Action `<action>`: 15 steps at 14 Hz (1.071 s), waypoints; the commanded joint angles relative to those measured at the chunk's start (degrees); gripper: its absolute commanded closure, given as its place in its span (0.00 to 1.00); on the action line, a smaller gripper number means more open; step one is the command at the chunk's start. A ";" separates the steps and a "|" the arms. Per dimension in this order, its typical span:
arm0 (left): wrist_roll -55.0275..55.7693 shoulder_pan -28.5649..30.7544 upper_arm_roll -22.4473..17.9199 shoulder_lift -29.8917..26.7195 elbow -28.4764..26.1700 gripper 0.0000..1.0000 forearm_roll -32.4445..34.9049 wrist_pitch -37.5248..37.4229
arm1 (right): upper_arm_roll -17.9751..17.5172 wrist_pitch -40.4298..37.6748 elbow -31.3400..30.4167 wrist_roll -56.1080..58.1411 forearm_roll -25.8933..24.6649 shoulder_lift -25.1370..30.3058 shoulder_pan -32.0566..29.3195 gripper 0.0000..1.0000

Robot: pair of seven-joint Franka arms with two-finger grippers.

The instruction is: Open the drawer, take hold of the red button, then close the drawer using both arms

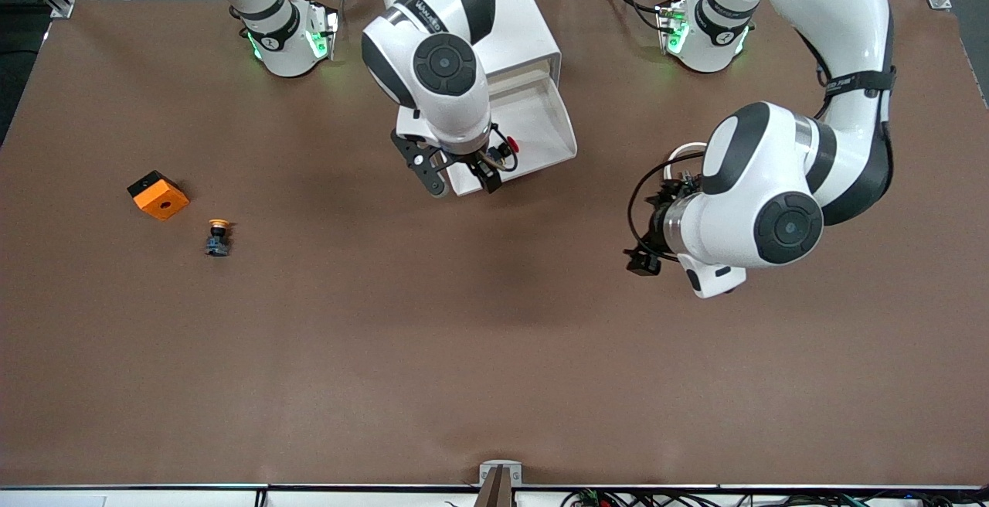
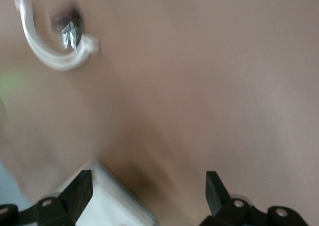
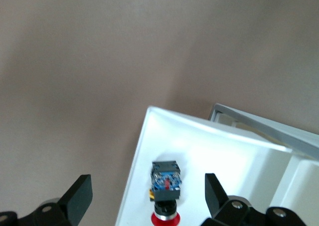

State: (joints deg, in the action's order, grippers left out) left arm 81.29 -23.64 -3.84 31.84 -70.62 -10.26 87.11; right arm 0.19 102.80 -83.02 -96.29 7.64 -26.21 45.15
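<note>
The white cabinet [image 1: 518,20] stands between the arms' bases. Its drawer [image 1: 562,124] is pulled out toward the front camera. The red-capped button [image 1: 506,145] lies in the drawer near its front edge. My right gripper [image 1: 461,176] hangs open over the drawer's front corner, above the button. In the right wrist view the button [image 3: 165,188] lies on the drawer floor [image 3: 219,146] between my open right gripper's [image 3: 147,196] fingers, untouched. My left gripper [image 1: 638,233] is open and empty above the bare table beside the drawer, toward the left arm's end. In the left wrist view it [image 2: 148,191] shows a white corner [image 2: 107,206].
An orange cube [image 1: 158,195] and a yellow-orange-capped button [image 1: 219,237] lie on the brown table toward the right arm's end, nearer the front camera than the cabinet. A white curved piece [image 2: 55,51] shows in the left wrist view.
</note>
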 commanded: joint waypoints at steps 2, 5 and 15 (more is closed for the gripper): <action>-15.67 -0.62 -0.03 -3.88 -1.01 0.00 14.02 -0.10 | 0.69 0.82 -0.73 2.49 0.71 -1.38 3.80 0.00; -29.85 1.83 -0.47 -7.04 -1.01 0.00 15.71 -0.10 | 0.69 2.48 -2.92 5.92 0.71 -1.91 4.16 0.00; -54.12 9.74 0.24 -19.00 -4.53 0.00 17.56 1.57 | 0.69 5.92 -5.57 6.81 0.71 -2.87 4.69 0.00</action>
State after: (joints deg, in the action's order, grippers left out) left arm 30.14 -15.39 -4.18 16.67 -71.39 6.74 87.71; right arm 0.61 108.09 -87.96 -90.41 7.66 -28.90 49.23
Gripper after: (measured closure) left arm 0.000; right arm 0.000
